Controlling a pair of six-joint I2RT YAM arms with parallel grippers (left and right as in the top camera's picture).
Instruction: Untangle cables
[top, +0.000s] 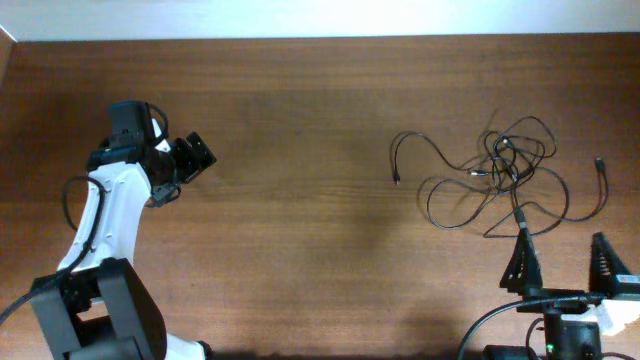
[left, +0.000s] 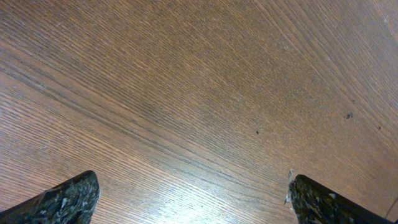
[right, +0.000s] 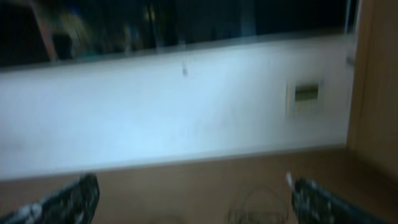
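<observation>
The cables (top: 500, 170) are thin black wires in loose sprawling loops with a knot near the top, at the right of the wooden table (top: 300, 200). Loose plug ends reach left and right of the tangle. In the blurred right wrist view a faint loop of cable (right: 255, 208) shows low down. My right gripper (top: 560, 262) is open and empty near the front edge, just below the tangle; its fingertips (right: 189, 202) stand far apart. My left gripper (top: 193, 160) is open and empty at the far left, over bare wood (left: 189, 199), far from the cables.
A white wall (right: 174, 106) runs along the far table edge, with a small wall plate (right: 306, 93). The thicker black cables of the arms hang at the front left (top: 70, 200) and front right (top: 490, 325).
</observation>
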